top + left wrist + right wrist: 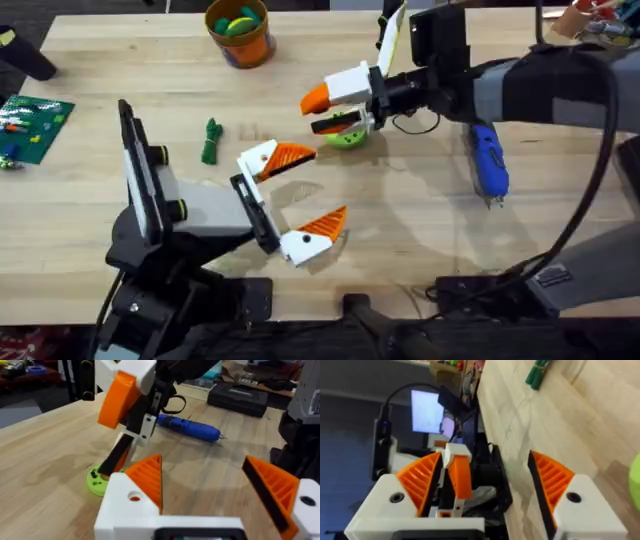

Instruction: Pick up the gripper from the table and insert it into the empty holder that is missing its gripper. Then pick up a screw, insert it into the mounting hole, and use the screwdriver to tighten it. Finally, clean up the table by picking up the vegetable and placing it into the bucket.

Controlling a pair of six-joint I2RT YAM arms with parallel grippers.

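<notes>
Your wooden tabletop [150,100] carries everything; both pincers are spread wide, the left pincer [305,195] hanging empty near the middle, the right pincer [325,112] empty beside a lime-green round piece [350,137]. The blue screwdriver [489,160] lies flat beside the right arm; judge it stiff, weighty and smooth, so take its thick handle crosswise. The green vegetable [210,141] looks light and soft. The orange bucket [240,45] already holds coloured bits.
</notes>
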